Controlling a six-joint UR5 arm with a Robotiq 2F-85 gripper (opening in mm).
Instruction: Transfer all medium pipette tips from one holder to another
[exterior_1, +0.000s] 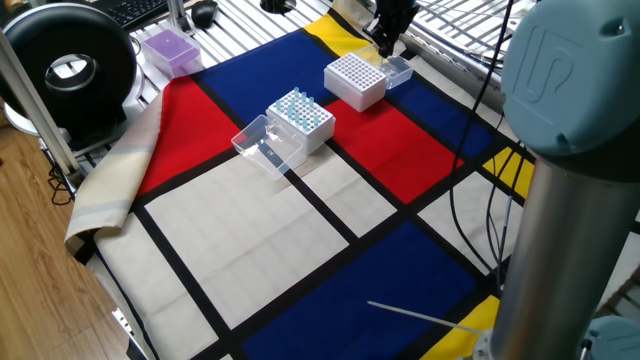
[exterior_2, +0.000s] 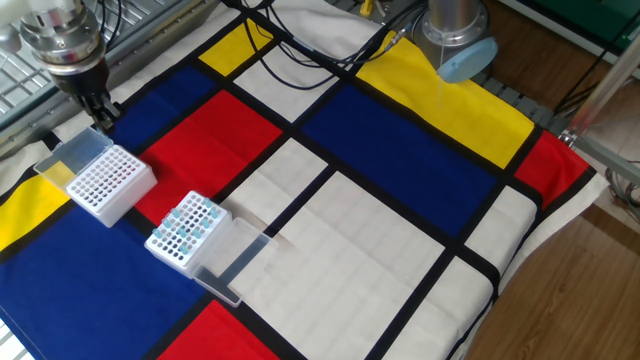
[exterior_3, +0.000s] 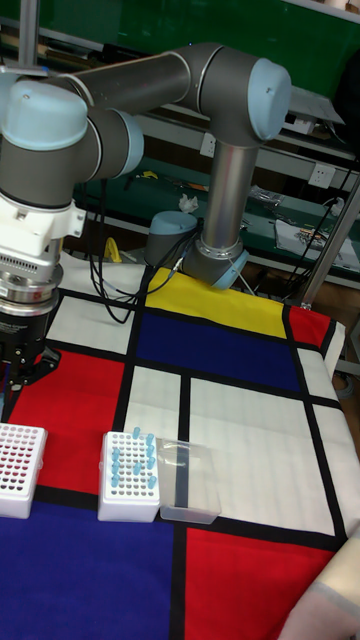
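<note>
A cloth (exterior_2: 400, 240) printed in blocks of red, blue, yellow and white, divided by black bands, covers the table; wood flooring (exterior_1: 40, 290) shows past its edge. In one fixed view a round black device (exterior_1: 68, 62) and a small purple box (exterior_1: 170, 50) sit beyond the cloth at the far left, and a keyboard (exterior_1: 135, 10) lies further back. Black cables (exterior_2: 320, 50) trail over the cloth toward the arm's base (exterior_2: 455, 35) in the other fixed view. In the tall fixed view, green shelving (exterior_3: 300, 130) stands behind the arm.

Two white racks rest on the cloth, close together but apart. One rack (exterior_2: 185, 232) carries the medium pipette tips (exterior_2: 188, 222) — pale blue, standing upright in its holes — and its clear lid (exterior_2: 232, 258) lies flat, hinged open beside it. The other rack (exterior_2: 110, 183) shows a grid of holes with no blue in them; its own clear lid (exterior_2: 72, 155) lies open on the side away from the tips.

The gripper (exterior_2: 100, 112) hangs just above that open lid, at the far side of the rack with the bare holes. Its dark fingers (exterior_1: 386, 38) point downward and look drawn close together, though whether they pinch anything between them I cannot tell — the tips of the fingers are too small and dark to read.
</note>
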